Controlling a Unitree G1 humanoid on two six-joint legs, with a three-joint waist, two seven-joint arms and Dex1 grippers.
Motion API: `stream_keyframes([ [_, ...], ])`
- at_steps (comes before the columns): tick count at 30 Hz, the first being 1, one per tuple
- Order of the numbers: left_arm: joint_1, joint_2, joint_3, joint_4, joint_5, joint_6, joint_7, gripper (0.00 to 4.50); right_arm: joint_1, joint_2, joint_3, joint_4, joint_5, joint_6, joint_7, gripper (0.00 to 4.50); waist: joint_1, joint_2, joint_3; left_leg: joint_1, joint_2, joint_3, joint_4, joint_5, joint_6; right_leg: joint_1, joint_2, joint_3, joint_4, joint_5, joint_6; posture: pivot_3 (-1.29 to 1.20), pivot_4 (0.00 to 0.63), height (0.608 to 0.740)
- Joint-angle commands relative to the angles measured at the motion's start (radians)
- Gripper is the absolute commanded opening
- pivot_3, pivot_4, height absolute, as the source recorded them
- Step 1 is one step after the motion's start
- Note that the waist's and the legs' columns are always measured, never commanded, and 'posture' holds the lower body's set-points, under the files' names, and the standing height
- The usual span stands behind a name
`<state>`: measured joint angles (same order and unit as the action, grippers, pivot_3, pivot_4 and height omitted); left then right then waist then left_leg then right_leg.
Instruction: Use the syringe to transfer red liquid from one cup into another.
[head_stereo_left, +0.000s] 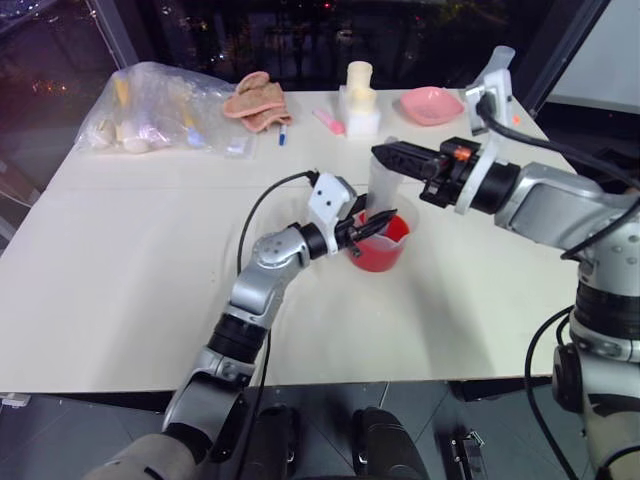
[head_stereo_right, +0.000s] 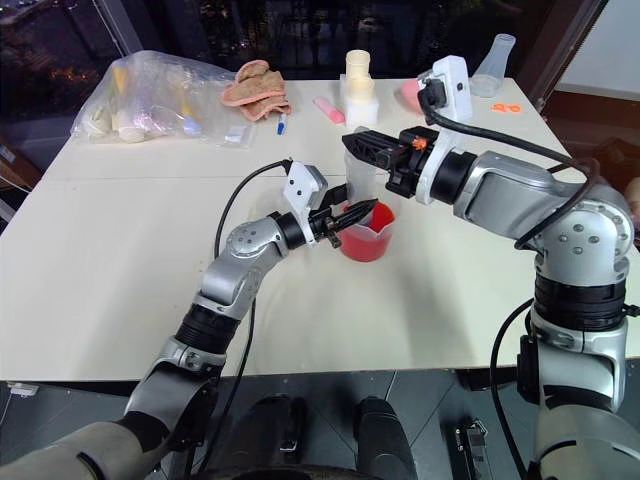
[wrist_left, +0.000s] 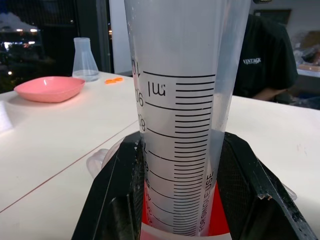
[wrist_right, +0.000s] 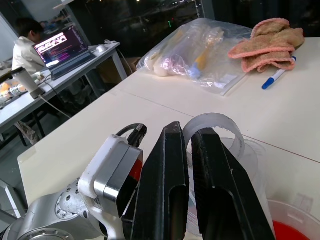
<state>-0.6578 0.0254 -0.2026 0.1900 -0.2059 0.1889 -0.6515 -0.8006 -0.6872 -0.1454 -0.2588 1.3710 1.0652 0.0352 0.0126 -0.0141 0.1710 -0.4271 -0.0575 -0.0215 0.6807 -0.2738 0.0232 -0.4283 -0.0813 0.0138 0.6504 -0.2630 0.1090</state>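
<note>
A white table (head_stereo_left: 120, 300) carries a beaker (head_stereo_left: 383, 243) (red liquid inside), plastic bag (head_stereo_left: 165, 110), cloth (head_stereo_left: 256, 100) — and pink dish (head_stereo_left: 431, 104).

Syringe (wrist_left: 180, 125) stands in beaker (head_stereo_left: 385, 245) — bowl (head_stereo_left: 430, 104) behind.

Pink bowl (head_stereo_left: 431, 104), peach cloth (head_stereo_left: 257, 100), plastic bag (head_stereo_left: 160, 110), blue marker (head_stereo_left: 283, 132), glass flask (head_stereo_right: 496, 62)

Syringe (wrist_left: 185, 125): barrel printed upside down with "ml", black graduation lines, partial numerals, and lengthwise "FOR SINGLE USE". Person's black shirt (wrist_left: 265, 60), behind the syringe: small white chest lettering, apparently "VINTAGE".
</note>
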Motion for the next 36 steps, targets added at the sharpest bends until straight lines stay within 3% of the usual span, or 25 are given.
stream_keyframes([
  [1, 0.025, -0.002, -0.057, -0.002, 0.025, 0.006, -0.029, 1.52, -0.069, -0.02, -0.094, -0.014, 0.004, -0.047, -0.003, 0.06, 0.0, 0.0, 0.0, 0.0, 0.0, 0.0, 0.0, 0.0, 0.0, 0.0, 0.0, 0.0, 0.0, 0.0, 0.0, 0.0, 0.15, 0.74],
  [36, 0.041, 0.009, -0.066, -0.01, 0.027, 0.028, -0.03, 1.52, -0.099, -0.011, -0.104, 0.007, -0.006, -0.068, 0.02, 0.06, 0.0, 0.0, 0.0, 0.0, 0.0, 0.0, 0.0, 0.0, 0.0, 0.0, 0.0, 0.0, 0.0, 0.0, 0.0, 0.0, 0.15, 0.74],
])
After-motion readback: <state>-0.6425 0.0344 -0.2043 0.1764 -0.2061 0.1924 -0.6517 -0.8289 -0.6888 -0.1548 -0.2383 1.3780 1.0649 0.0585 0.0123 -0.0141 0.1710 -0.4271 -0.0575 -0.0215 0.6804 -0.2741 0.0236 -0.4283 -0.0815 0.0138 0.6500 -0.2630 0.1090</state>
